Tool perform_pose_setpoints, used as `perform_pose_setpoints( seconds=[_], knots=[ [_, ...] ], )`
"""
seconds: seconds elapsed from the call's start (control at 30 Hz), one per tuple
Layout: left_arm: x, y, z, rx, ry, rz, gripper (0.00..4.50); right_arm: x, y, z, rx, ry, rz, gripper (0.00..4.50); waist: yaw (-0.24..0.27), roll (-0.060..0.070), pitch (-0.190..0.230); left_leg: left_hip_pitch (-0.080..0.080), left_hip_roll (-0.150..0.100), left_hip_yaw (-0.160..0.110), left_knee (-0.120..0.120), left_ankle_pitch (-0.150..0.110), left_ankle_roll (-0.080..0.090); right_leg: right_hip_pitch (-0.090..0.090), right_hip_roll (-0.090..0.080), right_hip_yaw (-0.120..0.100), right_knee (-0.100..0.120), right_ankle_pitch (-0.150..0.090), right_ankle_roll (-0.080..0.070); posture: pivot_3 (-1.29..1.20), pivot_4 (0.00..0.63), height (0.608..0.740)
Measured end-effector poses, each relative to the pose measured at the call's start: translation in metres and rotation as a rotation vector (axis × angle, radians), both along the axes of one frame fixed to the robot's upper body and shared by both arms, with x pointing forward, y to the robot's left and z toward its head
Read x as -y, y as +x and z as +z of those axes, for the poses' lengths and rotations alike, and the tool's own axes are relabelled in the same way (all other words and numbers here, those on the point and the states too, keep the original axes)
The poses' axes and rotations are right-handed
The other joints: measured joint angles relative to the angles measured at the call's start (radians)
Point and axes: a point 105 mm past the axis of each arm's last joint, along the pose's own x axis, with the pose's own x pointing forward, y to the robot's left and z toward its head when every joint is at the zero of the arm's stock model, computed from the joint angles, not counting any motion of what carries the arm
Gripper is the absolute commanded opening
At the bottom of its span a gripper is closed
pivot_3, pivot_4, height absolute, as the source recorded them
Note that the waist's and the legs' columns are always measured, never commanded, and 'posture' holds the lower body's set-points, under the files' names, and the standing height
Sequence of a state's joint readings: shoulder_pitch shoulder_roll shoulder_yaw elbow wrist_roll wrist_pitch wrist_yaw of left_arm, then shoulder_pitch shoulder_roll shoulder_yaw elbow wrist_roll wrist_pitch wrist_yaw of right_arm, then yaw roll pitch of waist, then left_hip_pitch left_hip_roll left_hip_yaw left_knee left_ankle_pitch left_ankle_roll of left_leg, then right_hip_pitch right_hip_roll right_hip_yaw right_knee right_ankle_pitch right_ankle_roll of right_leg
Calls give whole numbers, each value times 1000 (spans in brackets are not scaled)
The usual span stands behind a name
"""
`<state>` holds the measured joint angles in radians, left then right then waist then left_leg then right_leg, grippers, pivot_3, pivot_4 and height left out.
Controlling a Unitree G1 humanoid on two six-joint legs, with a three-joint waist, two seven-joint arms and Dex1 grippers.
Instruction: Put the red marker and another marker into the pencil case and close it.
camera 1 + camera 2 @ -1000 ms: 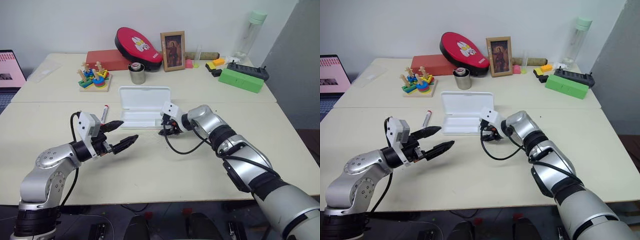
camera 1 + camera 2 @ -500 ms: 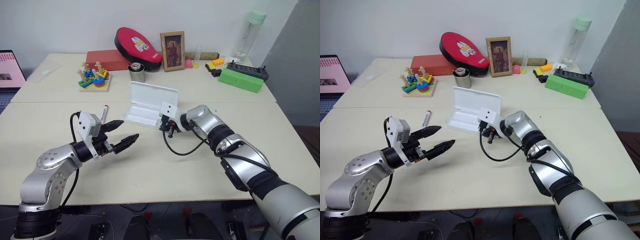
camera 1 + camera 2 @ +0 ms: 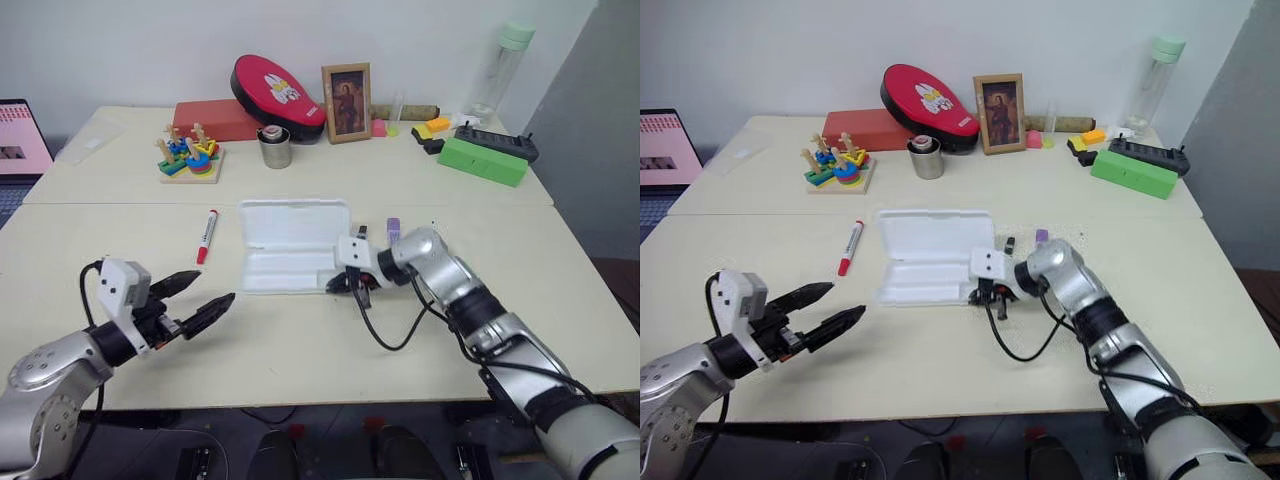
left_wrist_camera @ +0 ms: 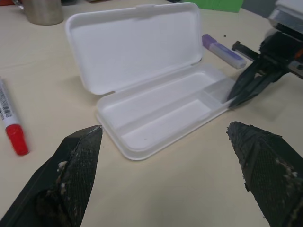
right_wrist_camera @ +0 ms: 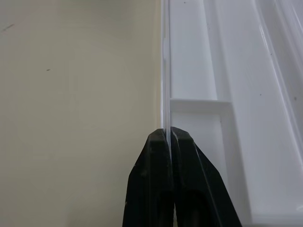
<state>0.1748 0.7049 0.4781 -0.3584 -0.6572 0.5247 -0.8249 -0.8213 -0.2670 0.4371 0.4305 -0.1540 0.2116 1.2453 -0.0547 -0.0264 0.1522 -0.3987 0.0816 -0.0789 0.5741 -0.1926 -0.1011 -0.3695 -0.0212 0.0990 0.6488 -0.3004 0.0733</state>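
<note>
- The right gripper point(image 5: 169, 137) is pressing its fingers point(image 5: 154, 189) together on the thin front wall of the pencil case point(image 3: 290, 245), pinching the rim at the end where a small divided compartment is sitting just past the fingertips, as the right wrist view is showing close up.
- The left wrist view is showing that same pinch from across the worktop point(image 3: 300, 340), along with the case's lid propped open at an angle behind the empty tray.
- The left gripper point(image 3: 195, 300) is hovering with its fingers point(image 4: 75, 165) spread wide, well apart from the case and holding nothing.
- The red marker point(image 3: 207, 236) is lying on the worktop beyond the left fingers, near the case's far end from the right gripper.
- The purple highlighter point(image 4: 223, 50) is lying just behind the right fingers, beside the lid's corner; the head views are showing only its tip point(image 3: 393, 228).
</note>
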Motion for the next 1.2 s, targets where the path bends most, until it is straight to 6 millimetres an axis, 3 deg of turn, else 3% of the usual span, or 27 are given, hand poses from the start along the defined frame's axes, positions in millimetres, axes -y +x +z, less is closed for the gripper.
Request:
perform_pose_setpoints(
  seconds=[0.3, 1.2],
  knots=[
    [-6, -14, -4, -50, 31, -14, 4500, 1, -24, -1, -37, -18, 18, 37, 0, 0, 0, 1, 0, 0, 1, 0, 0, 0, 0, 1, -1, 0, 0, 0, 150, 740],
    [-4, -10, 1, -26, 34, -23, 4500, -9, -34, -6, -134, -30, -109, 37, 0, -1, 0, 0, 0, 0, 0, 0, 0, -2, 0, 0, -2, 0, 0, 0, 150, 740]
  ],
)
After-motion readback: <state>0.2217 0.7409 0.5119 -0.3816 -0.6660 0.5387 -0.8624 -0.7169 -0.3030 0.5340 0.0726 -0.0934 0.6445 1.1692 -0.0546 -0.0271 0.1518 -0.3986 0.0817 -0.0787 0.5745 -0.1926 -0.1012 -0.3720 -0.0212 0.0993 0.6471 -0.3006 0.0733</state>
